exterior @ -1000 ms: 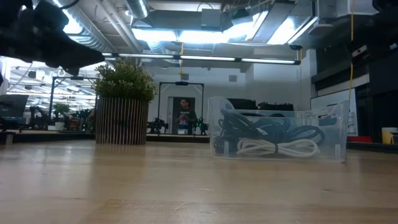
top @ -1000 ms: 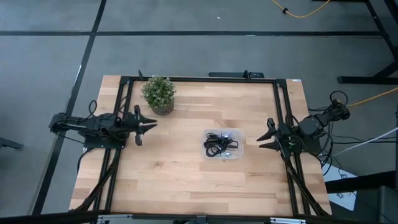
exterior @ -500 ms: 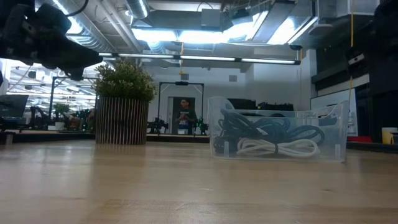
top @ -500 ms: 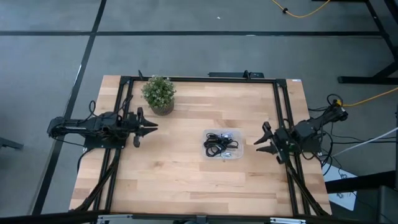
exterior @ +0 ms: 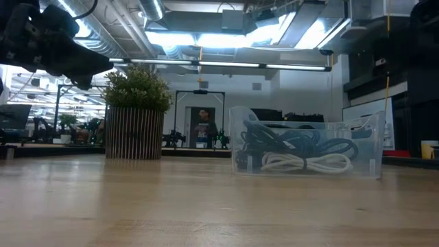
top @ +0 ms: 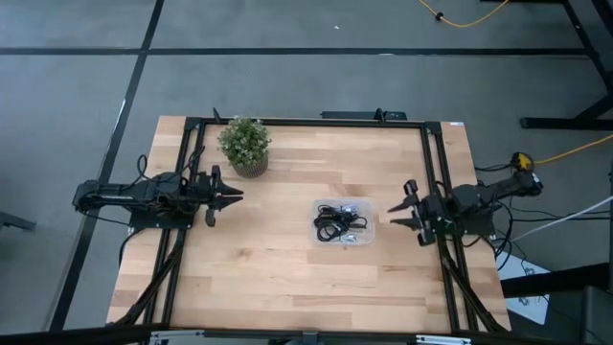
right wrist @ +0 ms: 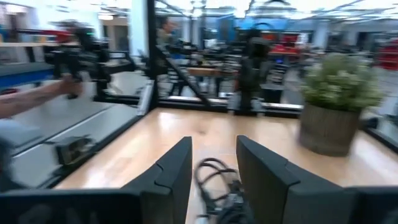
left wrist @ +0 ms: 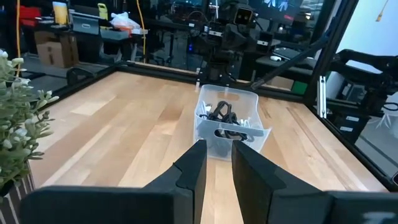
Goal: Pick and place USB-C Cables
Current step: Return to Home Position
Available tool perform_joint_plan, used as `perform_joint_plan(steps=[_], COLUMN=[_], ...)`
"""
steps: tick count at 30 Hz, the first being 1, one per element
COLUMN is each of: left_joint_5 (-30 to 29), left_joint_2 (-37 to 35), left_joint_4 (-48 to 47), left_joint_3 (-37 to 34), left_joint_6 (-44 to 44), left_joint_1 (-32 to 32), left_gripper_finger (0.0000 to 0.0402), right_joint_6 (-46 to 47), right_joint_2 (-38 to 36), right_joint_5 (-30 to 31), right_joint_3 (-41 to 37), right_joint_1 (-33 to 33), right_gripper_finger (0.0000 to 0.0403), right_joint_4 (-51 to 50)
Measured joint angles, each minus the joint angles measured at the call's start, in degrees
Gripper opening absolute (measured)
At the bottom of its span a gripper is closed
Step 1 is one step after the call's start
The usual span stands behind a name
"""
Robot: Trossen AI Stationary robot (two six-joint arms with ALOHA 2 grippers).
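The USB-C cables (top: 335,225) lie in a clear plastic bin (top: 367,236) right of the table's middle: black coils with pale silver ones among them. The low view shows dark cables (exterior: 295,143) above a pale one (exterior: 302,163) at the bin's floor. My left gripper (top: 238,195) hovers open over the table's left part, pointing at the bin (left wrist: 205,127), well short of it. In its wrist view the fingers (left wrist: 217,163) show a narrow gap. My right gripper (top: 391,215) hovers open just right of the bin, touching nothing, with the cables (right wrist: 214,171) ahead of its fingers (right wrist: 214,155).
A potted plant (top: 244,144) stands at the far left of the table, beside my left arm (exterior: 48,38). Black frame rails (top: 429,172) run along the table's left, right and far sides. Bare wood lies between the bin and the near edge. A person (exterior: 202,127) stands far back in the room.
My right gripper has moved toward the table's left, closing in on the bin. The bin and cables have not moved.
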Motion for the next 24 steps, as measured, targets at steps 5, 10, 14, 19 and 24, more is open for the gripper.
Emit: perform_joint_plan(steps=[5,10,14,19,24], left_joint_5=[0.0,0.0,0.0,0.0,0.3], left_joint_2=[0.0,0.0,0.0,0.0,0.0], left_joint_4=[0.0,0.0,0.0,0.0,0.0], left_joint_3=[0.0,0.0,0.0,0.0,0.0], left_joint_6=[0.0,0.0,0.0,-0.3,-2.9], left_joint_1=[0.0,0.0,0.0,0.0,0.0], left_gripper_finger=[0.0069,0.0069,0.0069,0.0069,0.0069], right_joint_6=[1.1,3.8,6.7,7.3,7.4], right_joint_2=[0.0,1.2,3.5,6.9,7.7], right_joint_5=[0.1,-4.7,-12.2,-12.0,-12.0], right_joint_3=[0.0,0.0,0.0,0.0,0.0], right_joint_1=[-7.2,-13.2,-16.1,-17.1,-17.2], right_gripper_finger=[0.0129,0.0129,0.0129,0.0129,0.0129], right_joint_4=[0.0,-0.9,-1.8,-1.7,-1.6])
